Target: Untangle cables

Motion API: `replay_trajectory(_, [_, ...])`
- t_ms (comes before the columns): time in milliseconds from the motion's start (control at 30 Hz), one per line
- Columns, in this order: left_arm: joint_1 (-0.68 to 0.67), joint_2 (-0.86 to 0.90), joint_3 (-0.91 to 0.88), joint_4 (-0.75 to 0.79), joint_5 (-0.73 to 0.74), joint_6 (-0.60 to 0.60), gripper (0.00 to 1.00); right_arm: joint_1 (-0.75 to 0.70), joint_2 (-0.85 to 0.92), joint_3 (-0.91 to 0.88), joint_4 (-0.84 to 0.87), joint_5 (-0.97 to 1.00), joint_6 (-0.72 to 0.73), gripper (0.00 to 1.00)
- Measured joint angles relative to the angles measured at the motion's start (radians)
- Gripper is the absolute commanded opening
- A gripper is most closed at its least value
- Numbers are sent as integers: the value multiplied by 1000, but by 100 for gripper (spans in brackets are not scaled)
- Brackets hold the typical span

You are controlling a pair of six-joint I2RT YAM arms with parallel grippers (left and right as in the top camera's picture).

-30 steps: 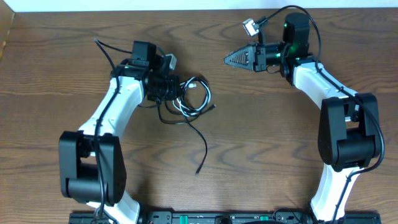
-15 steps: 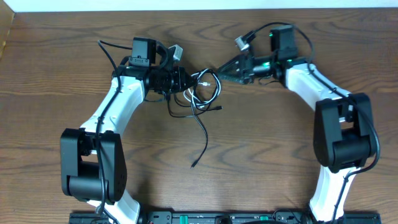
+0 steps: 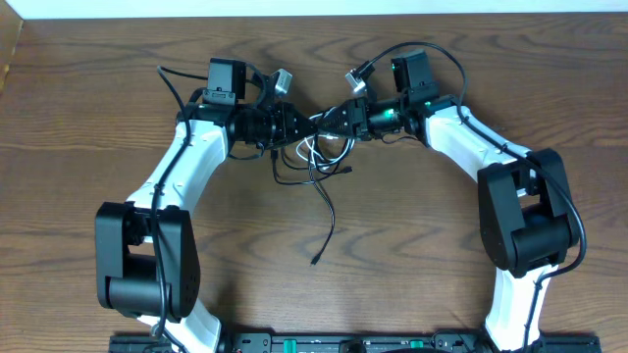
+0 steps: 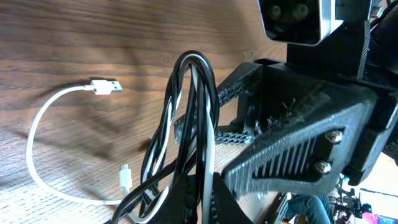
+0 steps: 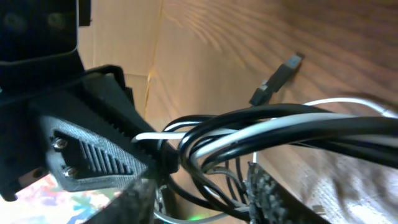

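Note:
The cables [image 3: 316, 149], one white and some black, hang in a tangled bundle at mid-table. A black tail [image 3: 329, 221] trails toward the front. My left gripper [image 3: 297, 126] is shut on the bundle. In the left wrist view its fingers [image 4: 186, 202] pinch black and white loops [image 4: 193, 93]. A white USB plug [image 4: 102, 86] hangs above the wood. My right gripper [image 3: 339, 118] faces the left one and nearly touches it. In the right wrist view the right gripper [image 5: 205, 199] is open, and the cables [image 5: 280, 127] run between its fingers. A black plug [image 5: 277, 78] lies beyond.
The wooden table [image 3: 78, 147] ends at a white strip along the far edge. Both arm bases stand at the front by a black rail [image 3: 334, 343]. Each arm's own thick black wire loops above its wrist.
My right arm has swung left from the far right to the bundle, and its jaws have opened around the cables. The left gripper has carried the bundle a little to the right.

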Motion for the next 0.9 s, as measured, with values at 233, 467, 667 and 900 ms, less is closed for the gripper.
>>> replay_trajectory(233, [0, 0, 0, 1, 35, 0, 8, 12, 0, 0, 2, 61, 0, 36])
replay_trajectory(467, [2, 0, 0, 1, 56, 0, 7, 42, 0, 0, 59, 103, 11, 16])
replay_trajectory(667, [2, 0, 0, 1, 55, 0, 7, 65, 0, 0, 19, 209, 21, 1])
replay_trajectory(900, [1, 0, 0, -48, -34, 0, 7, 9, 0, 0, 2, 124, -60, 1])
